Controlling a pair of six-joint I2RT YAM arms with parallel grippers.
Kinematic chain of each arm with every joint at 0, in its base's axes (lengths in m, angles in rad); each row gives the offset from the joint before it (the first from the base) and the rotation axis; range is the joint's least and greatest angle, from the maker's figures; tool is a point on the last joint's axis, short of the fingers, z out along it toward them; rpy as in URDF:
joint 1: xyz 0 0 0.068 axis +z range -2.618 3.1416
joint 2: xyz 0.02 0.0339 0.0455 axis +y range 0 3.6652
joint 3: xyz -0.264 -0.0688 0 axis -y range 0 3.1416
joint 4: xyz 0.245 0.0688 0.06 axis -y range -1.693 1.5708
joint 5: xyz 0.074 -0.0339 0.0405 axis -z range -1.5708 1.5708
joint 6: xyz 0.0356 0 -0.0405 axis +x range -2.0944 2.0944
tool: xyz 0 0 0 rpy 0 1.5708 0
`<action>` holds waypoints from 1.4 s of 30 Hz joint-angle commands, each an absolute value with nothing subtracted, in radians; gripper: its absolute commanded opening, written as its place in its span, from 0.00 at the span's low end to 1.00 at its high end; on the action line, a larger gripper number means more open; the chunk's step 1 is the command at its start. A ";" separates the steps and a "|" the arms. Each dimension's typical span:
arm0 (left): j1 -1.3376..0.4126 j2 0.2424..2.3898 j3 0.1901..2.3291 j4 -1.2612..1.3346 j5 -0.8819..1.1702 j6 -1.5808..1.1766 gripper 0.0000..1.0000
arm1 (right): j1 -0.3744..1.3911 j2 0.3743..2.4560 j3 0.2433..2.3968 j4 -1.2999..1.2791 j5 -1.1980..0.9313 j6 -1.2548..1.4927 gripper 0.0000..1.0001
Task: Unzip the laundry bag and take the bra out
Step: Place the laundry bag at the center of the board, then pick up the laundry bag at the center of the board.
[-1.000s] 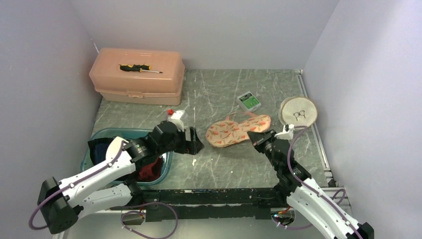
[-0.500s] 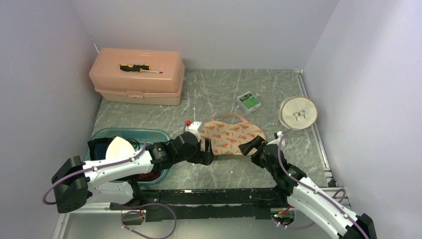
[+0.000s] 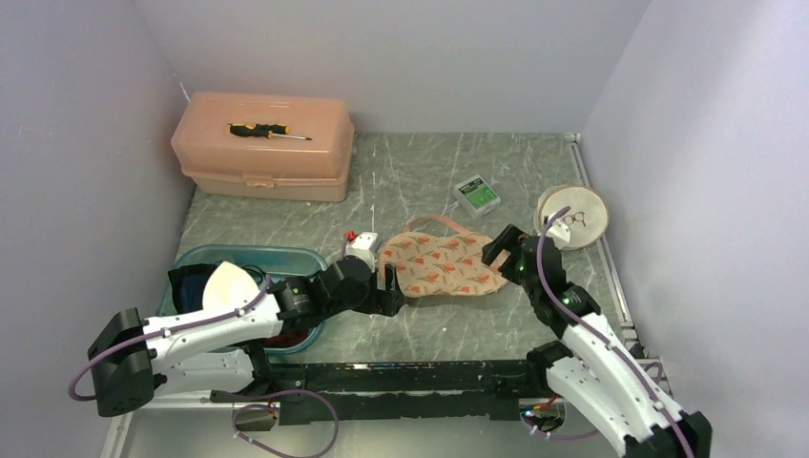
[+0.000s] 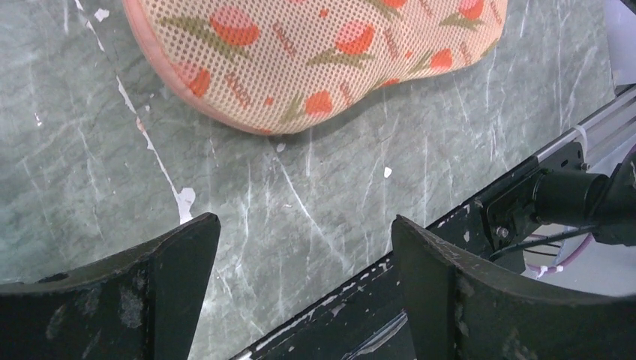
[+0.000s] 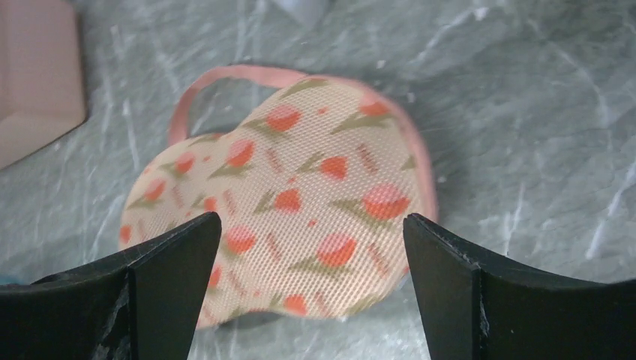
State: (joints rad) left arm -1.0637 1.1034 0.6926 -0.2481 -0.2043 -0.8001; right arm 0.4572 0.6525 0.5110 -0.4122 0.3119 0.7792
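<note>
At 10 o'clock on the table [image 3: 429,172] stands a pink tool box [image 3: 262,157] with a screwdriver [image 3: 259,131] lying on its lid. Nearer, at 8 o'clock, is a teal basin [image 3: 250,252] of dark clothes. A patch of red fabric shows in it under the left arm [image 3: 200,324]. As far as can be told the bra is inside the laundry bag, out of sight.

The left jaws stand wide with nothing between them, low over bare table just beside the near-left edge of the laundry bag [image 3: 439,265]. In the left wrist view the bag's rounded edge lies at 12 o'clock from the jaws, apart from both fingers. The bra lies in the bag, just beside the left jaws, apart from them.

The laundry bag, mesh with a tulip print, lies flat at the table's middle. Its pink loop [image 3: 441,222] is at its far side. Whether its zip is open cannot be told. At 1 o'clock from the bag sits a small green and white box [image 3: 477,195].

The right jaws are also wide and hold nothing, raised over the bag's right end. In the right wrist view the bag lies ahead of them, between the two fingers. The bra is close by the right jaws, inside the bag.

At 3 o'clock, near the right wall, is a round pad [image 3: 584,218] with a picture of glasses.
</note>
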 commanded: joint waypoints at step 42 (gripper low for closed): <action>-0.994 1.437 0.593 0.410 0.086 -1.191 0.94 | 0.364 0.616 -0.014 0.225 -0.118 1.228 0.55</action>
State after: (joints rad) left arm -0.9977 1.4017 0.6353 0.1974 -0.0006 -1.0111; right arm 0.3557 0.5926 0.0120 0.1001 -0.1368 1.1408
